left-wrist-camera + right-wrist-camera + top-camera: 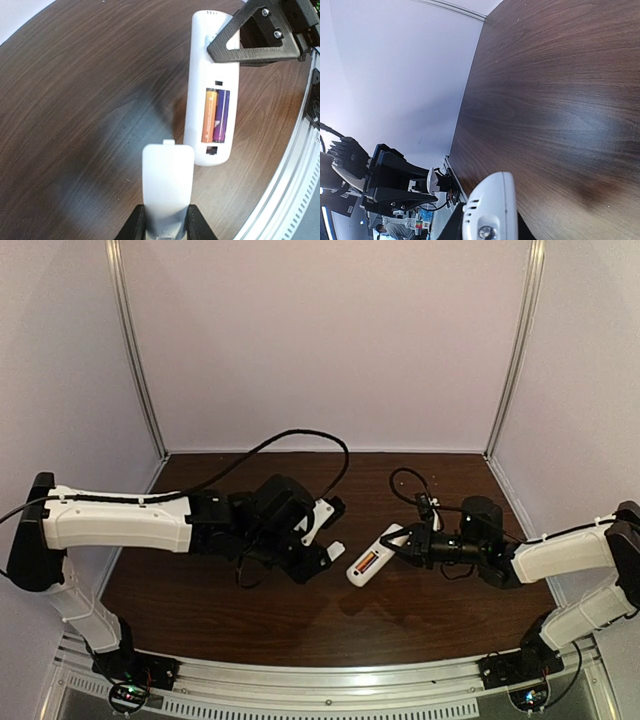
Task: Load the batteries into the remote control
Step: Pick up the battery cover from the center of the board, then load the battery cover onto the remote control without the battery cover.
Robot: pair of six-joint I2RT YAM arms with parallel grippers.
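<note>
1. The left gripper (167, 227) pinches the small white cover (167, 175) by its near end, jaws narrow around it.
2. The right gripper (400, 546) clamps the remote (200, 100) by its far end; the orange and purple batteries (215, 116) sit side by side in its open bay.
3. The remote lies just ahead and right of the cover, long axes nearly parallel. Closing it looks like the left arm's job.

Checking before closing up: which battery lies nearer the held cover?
The orange battery: it lies side by side with the purple-blue battery in the remote control, on the side facing the left claw's cover.
</note>
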